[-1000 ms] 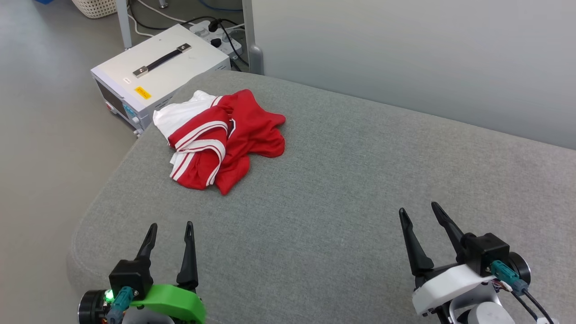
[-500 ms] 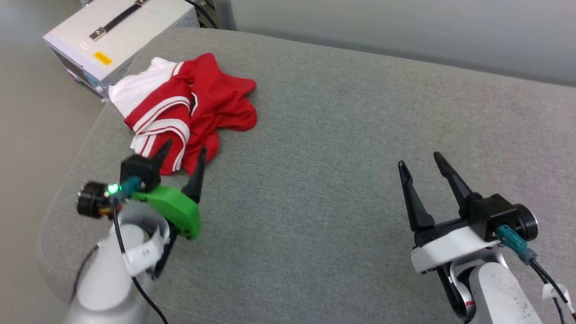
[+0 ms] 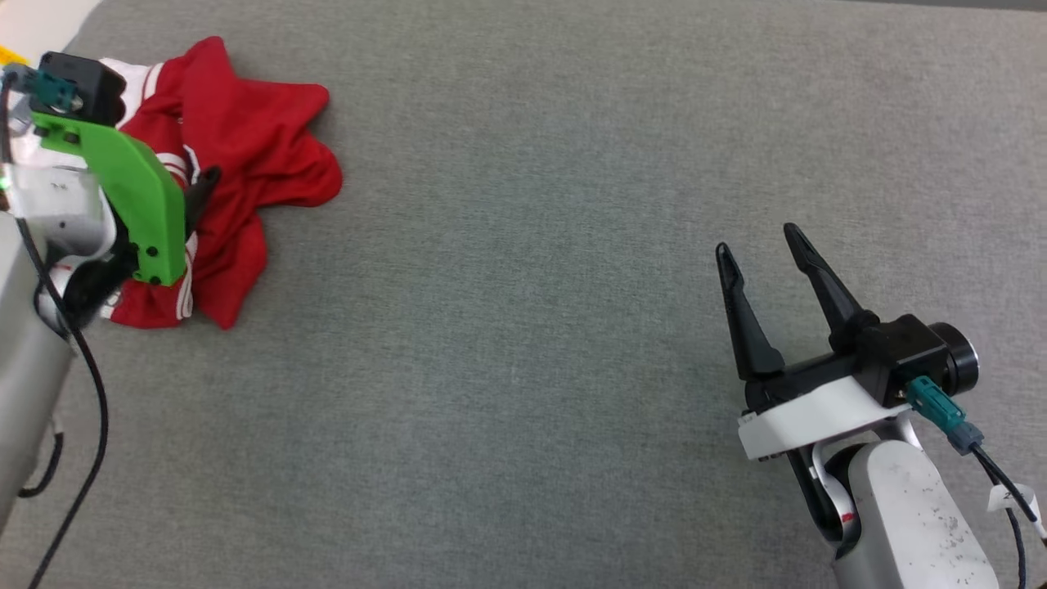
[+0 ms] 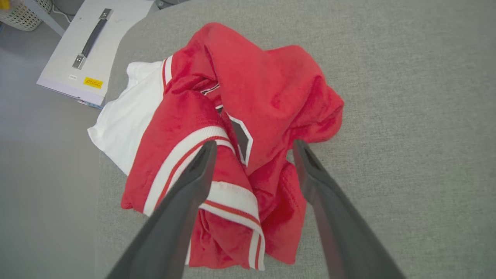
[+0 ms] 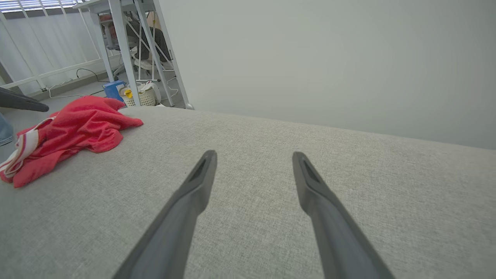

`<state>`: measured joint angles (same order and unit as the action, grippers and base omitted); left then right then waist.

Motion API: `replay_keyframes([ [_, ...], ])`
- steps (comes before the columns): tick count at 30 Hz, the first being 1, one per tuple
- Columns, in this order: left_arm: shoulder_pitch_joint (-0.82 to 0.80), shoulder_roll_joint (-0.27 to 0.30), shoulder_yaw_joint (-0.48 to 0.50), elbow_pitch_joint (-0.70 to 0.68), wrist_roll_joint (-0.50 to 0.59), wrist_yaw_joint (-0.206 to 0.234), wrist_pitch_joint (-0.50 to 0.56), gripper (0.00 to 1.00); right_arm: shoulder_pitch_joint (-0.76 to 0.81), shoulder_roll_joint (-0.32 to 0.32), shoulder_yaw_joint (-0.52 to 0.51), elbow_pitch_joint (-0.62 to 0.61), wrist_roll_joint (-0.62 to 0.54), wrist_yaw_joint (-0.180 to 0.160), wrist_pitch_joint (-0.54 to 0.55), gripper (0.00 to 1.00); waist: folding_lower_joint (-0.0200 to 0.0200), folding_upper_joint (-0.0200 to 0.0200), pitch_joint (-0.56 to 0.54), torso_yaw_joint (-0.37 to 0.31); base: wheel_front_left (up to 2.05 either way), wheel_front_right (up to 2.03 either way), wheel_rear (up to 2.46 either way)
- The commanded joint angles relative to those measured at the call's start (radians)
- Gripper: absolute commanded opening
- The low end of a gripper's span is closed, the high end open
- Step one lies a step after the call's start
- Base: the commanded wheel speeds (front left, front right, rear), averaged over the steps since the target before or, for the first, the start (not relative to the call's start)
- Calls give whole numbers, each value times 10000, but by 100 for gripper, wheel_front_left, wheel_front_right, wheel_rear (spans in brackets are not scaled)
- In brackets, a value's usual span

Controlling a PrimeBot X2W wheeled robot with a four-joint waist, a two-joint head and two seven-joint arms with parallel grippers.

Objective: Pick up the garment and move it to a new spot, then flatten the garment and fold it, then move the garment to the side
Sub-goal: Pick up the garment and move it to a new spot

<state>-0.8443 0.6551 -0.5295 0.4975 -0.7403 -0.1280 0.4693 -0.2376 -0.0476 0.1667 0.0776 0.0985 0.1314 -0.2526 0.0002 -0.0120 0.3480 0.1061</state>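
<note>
The garment [image 3: 253, 155] is a crumpled red jersey with white sleeve and striped trim, lying at the far left of the grey cushion [image 3: 532, 343]. In the left wrist view the garment [image 4: 263, 85] lies bunched right under my left gripper [image 4: 254, 145], which hovers over its middle, jaws wide open, nothing between them. That arm's green wrist mount [image 3: 139, 196] covers the garment's left part in the head view. My right gripper [image 3: 757, 240] stands open over bare cushion at the lower right, far from the garment [image 5: 77, 128], with its fingers empty [image 5: 254, 155].
The cushion's rounded left edge drops to the floor beside the garment. A white equipment box [image 4: 85, 50] with a black handle stands on the floor just past that corner. A woven basket [image 5: 141, 97] and white table legs [image 5: 124, 46] stand beyond; a pale wall backs the cushion.
The head camera has tilted down, so the whole picture shifted. My left arm has reached forward from the near edge to above the garment, still open. The right gripper has shifted a little and come lower.
</note>
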Motion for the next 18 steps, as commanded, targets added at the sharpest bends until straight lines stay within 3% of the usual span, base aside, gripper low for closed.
replay_keyframes([
  [1, -305, 248, -166, 143, -284, -26, 351, 100, -190, -26, 45, -64, 81, -7, -92, 100, -2, 120, 766, -749, 0, 0, 0],
  [6, -828, 756, -490, 678, -841, -26, 882, 100, -298, -26, 146, -106, 143, -7, -92, 100, -2, 120, 1101, -980, 0, 0, 0],
  [14, -886, 710, -612, 1712, -1019, -25, 639, 100, -372, -26, 194, -66, 185, -7, -92, 100, -2, 120, 1287, -1071, 0, 0, 0],
  [16, -826, 651, -596, 1816, -1109, -25, 471, 0, -381, -26, 186, -45, 183, -7, -92, 100, -2, 120, 1285, -1062, 0, 0, 0],
  [18, -776, 595, -566, 1869, -1194, -25, 223, 0, -394, -26, 163, -3, 177, -7, -92, 100, -2, 120, 1254, -1034, 0, 0, 0],
])
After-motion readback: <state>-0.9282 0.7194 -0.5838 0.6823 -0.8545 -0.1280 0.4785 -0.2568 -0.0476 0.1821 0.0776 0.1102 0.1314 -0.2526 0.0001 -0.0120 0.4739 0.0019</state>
